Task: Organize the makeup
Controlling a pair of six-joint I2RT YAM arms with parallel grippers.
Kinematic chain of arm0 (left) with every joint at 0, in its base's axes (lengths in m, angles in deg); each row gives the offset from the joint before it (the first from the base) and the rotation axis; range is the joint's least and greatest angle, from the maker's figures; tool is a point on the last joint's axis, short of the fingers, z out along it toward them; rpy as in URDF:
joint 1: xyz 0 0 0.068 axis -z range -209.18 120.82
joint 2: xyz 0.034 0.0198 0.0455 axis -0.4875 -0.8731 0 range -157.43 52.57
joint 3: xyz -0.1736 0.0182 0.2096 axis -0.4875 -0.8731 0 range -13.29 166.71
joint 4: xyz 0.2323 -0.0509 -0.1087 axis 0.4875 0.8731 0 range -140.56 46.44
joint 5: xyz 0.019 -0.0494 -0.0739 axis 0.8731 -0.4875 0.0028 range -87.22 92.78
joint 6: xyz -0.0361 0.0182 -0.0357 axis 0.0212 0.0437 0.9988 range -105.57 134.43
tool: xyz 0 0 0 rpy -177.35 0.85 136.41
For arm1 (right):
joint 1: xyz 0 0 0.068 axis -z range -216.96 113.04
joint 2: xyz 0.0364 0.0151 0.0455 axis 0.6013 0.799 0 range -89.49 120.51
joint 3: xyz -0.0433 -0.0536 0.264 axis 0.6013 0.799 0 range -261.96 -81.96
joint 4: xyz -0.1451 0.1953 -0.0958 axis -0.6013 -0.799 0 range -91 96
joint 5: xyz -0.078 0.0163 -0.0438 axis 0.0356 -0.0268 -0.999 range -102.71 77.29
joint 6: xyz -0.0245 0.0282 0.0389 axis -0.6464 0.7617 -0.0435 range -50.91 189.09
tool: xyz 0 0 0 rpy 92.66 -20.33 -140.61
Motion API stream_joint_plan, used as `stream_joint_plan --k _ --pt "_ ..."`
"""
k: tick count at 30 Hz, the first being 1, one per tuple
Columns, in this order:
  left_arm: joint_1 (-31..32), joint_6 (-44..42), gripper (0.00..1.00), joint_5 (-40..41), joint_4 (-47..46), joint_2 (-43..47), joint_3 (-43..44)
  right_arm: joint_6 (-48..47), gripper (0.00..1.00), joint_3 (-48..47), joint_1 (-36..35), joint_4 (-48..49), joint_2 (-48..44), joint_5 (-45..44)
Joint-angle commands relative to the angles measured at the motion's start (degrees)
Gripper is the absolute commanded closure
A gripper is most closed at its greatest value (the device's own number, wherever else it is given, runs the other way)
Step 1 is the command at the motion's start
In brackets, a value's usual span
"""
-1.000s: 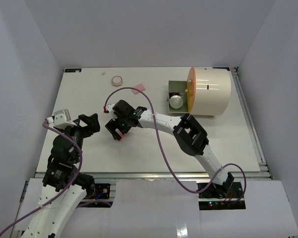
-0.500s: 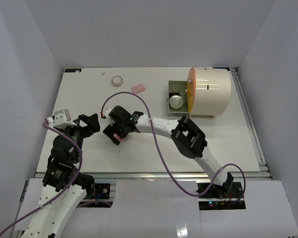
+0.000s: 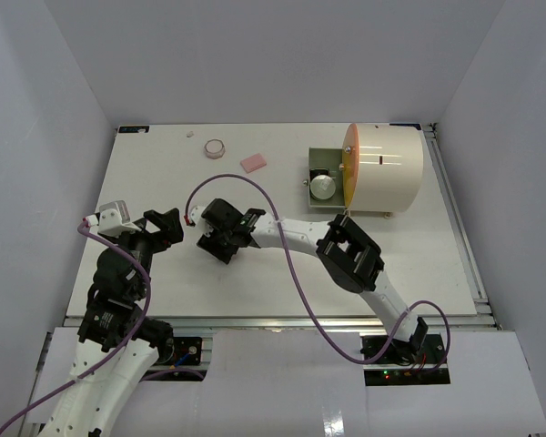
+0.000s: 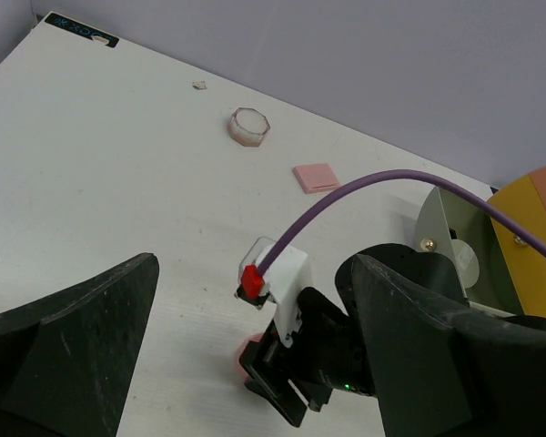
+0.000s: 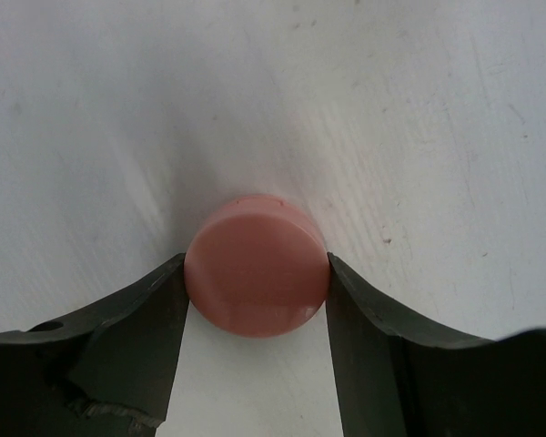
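The pink disc lies flat on the white table. My right gripper is shut on it, with both black fingers against its sides. In the top view the right gripper is low over the table left of centre and hides the disc. The left wrist view shows a sliver of the disc under that gripper. My left gripper is open and empty, just left of the right one. A pink rectangular pad and a small round jar lie at the back.
The cream drum-shaped case with an orange front stands at the back right. Its drawer is open towards the left and holds a silver round compact. A tiny white scrap lies near the back left corner.
My right gripper has dropped lower to the table over the pink disc, which no longer shows in the top view. The left arm has not moved.
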Motion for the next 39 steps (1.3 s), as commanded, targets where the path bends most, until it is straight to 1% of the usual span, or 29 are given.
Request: stream_joint_plan --k 1,3,4,6,7,10,12,16,18,21,24,27,29,31,33,34,35,37,38,39 --pt "0.0 -0.5 0.02 -0.4 -0.6 0.1 -0.2 -13.2 0.76 4.1 3.8 -6.5 -10.3 11.6" --pt "0.0 -0.5 0.02 -0.5 -0.6 0.2 -0.2 -20.1 0.78 6.7 8.1 -9.1 -14.0 18.2" --pt "0.0 -0.5 0.02 -0.7 -0.6 0.2 -0.2 -21.6 0.80 8.4 10.1 -9.6 -16.1 21.8" --pt "0.0 -0.5 0.02 -0.8 -0.6 0.1 -0.2 -23.3 0.89 10.7 14.2 -10.2 -19.4 22.3" --pt "0.0 -0.5 0.02 -1.0 -0.6 0.0 -0.2 -23.8 0.92 11.3 16.9 -10.9 -20.7 21.6" --pt "0.0 -0.5 0.02 -1.5 -0.7 -0.2 -0.2 -24.6 0.92 13.3 23.4 -11.1 -24.5 19.6" --pt "0.0 -0.5 0.02 -1.6 -0.8 -0.3 -0.3 -25.2 0.91 14.1 26.0 -11.1 -26.1 16.7" --pt "0.0 -0.5 0.02 -1.9 -0.9 -0.4 -0.3 -26.7 0.85 14.1 30.0 -10.9 -28.0 11.0" --pt "0.0 -0.5 0.02 -2.0 -1.0 -0.5 -0.3 -26.4 0.83 12.9 31.3 -11.0 -27.2 7.5" --pt "0.0 -0.5 0.02 -2.1 -1.0 -0.7 -0.3 -26.6 0.81 11.4 33.0 -11.1 -25.7 4.7" --pt "0.0 -0.5 0.02 -2.1 -0.9 -0.7 -0.4 -26.9 0.76 10.6 33.6 -11.1 -24.2 0.3" --pt "0.0 -0.5 0.02 -2.2 -1.0 -0.7 -0.4 -27.2 0.70 10.6 33.9 -11.1 -23.6 -2.2" --pt "0.0 -0.5 0.02 -2.3 -0.9 -0.7 -0.4 -27.6 0.63 11.0 34.0 -11.1 -23.7 -3.1" --pt "0.0 -0.5 0.02 -2.3 -1.0 -0.7 -0.4 -28.1 0.53 11.2 34.1 -11.1 -23.9 -4.1" --pt "0.0 -0.5 0.02 -2.5 -1.1 -0.8 -0.4 -28.3 0.42 11.4 34.1 -11.1 -24.2 -4.4" --pt "0.0 -0.5 0.02 -2.5 -1.0 -0.8 -0.4 -28.5 0.30 11.6 34.1 -11.1 -24.4 -4.4" --pt "0.0 -0.5 0.02 -2.5 -1.0 -0.8 -0.4 -28.7 0.24 11.6 34.1 -11.3 -24.6 -3.9" --pt "0.0 -0.5 0.02 -2.6 -1.1 -0.9 -0.4 -29.0 0.15 11.5 34.1 -11.4 -24.9 -3.0" --pt "0.0 -0.5 0.02 -2.7 -1.1 -1.1 -0.4 -29.0 0.09 11.1 34.1 -12.0 -25.1 -2.5" --pt "0.0 -0.5 0.02 -2.9 -1.2 -1.3 -0.4 -29.0 0.09 10.8 34.1 -12.5 -25.2 -1.0"
